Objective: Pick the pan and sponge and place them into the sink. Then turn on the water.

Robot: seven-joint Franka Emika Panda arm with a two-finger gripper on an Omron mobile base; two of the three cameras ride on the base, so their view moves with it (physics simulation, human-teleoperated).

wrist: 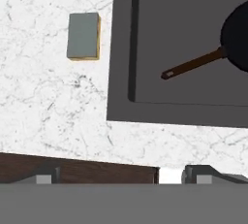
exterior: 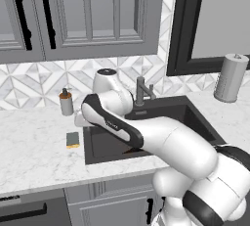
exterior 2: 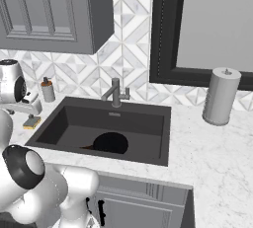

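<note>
Though jaws wide, sponge [wrist: 83, 36] well beyond them

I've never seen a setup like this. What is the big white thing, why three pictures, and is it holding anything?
It is a robot arm in a simulated kitchen. Two pictures come from cameras behind it, left and right; the third looks down from its hand. The black pan already lies in the dark sink, below the faucet. The sponge lies on the marble counter, left of the sink, near a soap dispenser. A paper towel roll stands to the right. The fingers are open and hold nothing.
</note>
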